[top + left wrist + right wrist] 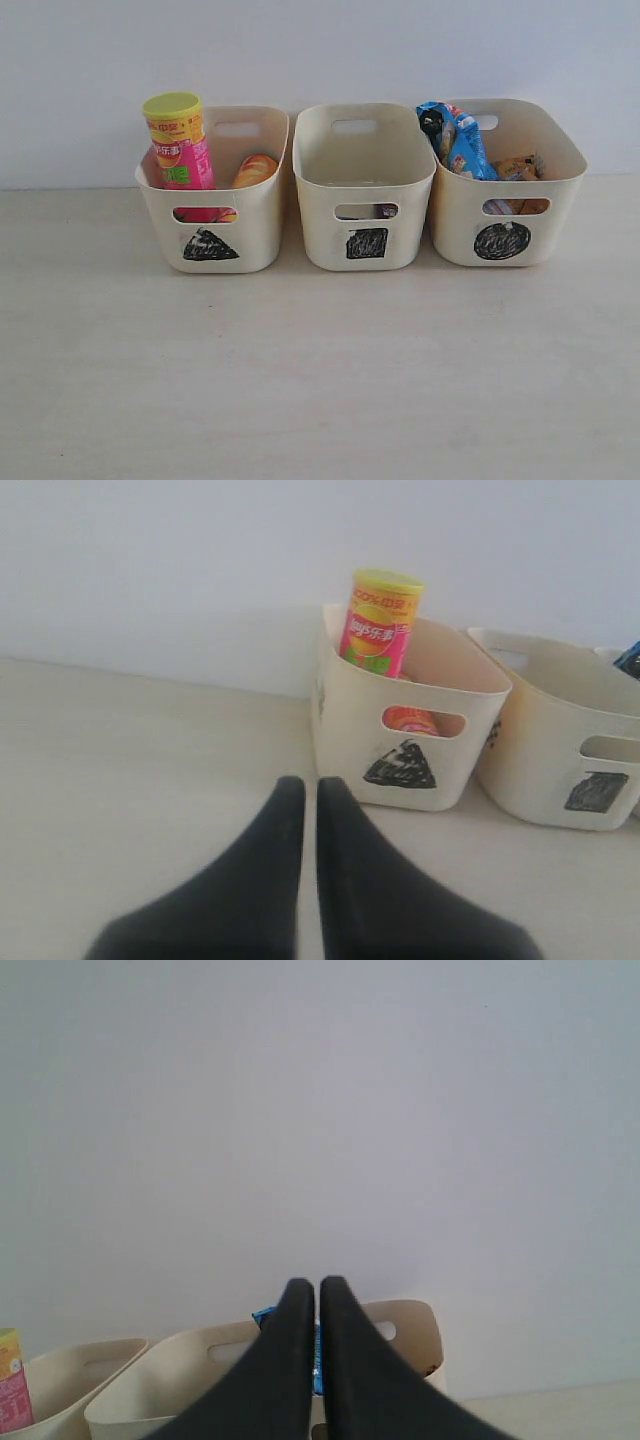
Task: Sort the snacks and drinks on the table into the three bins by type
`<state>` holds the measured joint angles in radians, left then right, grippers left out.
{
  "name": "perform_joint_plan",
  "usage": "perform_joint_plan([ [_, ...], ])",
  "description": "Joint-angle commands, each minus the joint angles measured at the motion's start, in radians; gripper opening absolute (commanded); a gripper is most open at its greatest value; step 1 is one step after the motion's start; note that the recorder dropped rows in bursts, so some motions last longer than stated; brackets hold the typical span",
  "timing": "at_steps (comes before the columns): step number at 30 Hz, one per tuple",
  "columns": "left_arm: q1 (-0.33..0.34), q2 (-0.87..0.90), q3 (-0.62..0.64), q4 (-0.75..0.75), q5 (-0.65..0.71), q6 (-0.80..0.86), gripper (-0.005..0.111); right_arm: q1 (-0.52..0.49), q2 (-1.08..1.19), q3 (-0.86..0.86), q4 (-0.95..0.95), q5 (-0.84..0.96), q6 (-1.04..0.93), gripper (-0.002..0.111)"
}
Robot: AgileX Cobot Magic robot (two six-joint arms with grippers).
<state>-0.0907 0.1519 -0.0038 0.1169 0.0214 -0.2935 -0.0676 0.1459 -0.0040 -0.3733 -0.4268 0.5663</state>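
Left pincer (302,780) and right pincer (317,1282) are both pressed shut, holding nothing. Pink can (180,150) stands tall in the triangle tub (262,225), blue bag (462,145) pokes above the circle tub (555,225), and a carton (384,211) barely shows through the square tub (400,240) slot. A careless arm swing might topple the can or the bag

This is looking like a lab test setup rather than a lived-in room. A plain white wall (320,50) is backing a pale wood-grain table (320,380). Three identical cream bins (400,245) are sitting in a neat row, each wearing a hand-scribbled black shape (367,243).
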Motion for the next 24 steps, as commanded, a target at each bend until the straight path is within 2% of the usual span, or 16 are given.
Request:
perform_joint_plan([
  [1,0.065,-0.125,0.004,0.027,0.15,-0.013,0.004,-0.003,-0.005,0.004,0.002,0.001,0.002,0.0],
  [5,0.117,-0.152,0.004,0.043,0.273,-0.013,0.004,-0.003,-0.005,0.004,0.002,0.001,0.002,0.0],
  [8,0.14,-0.152,0.004,0.059,0.285,-0.005,0.004,-0.003,-0.005,0.004,0.002,-0.001,0.002,0.0],
  [24,0.139,-0.152,0.004,0.055,0.287,0.032,0.004,-0.003,-0.005,0.004,0.002,-0.002,0.002,0.0],
])
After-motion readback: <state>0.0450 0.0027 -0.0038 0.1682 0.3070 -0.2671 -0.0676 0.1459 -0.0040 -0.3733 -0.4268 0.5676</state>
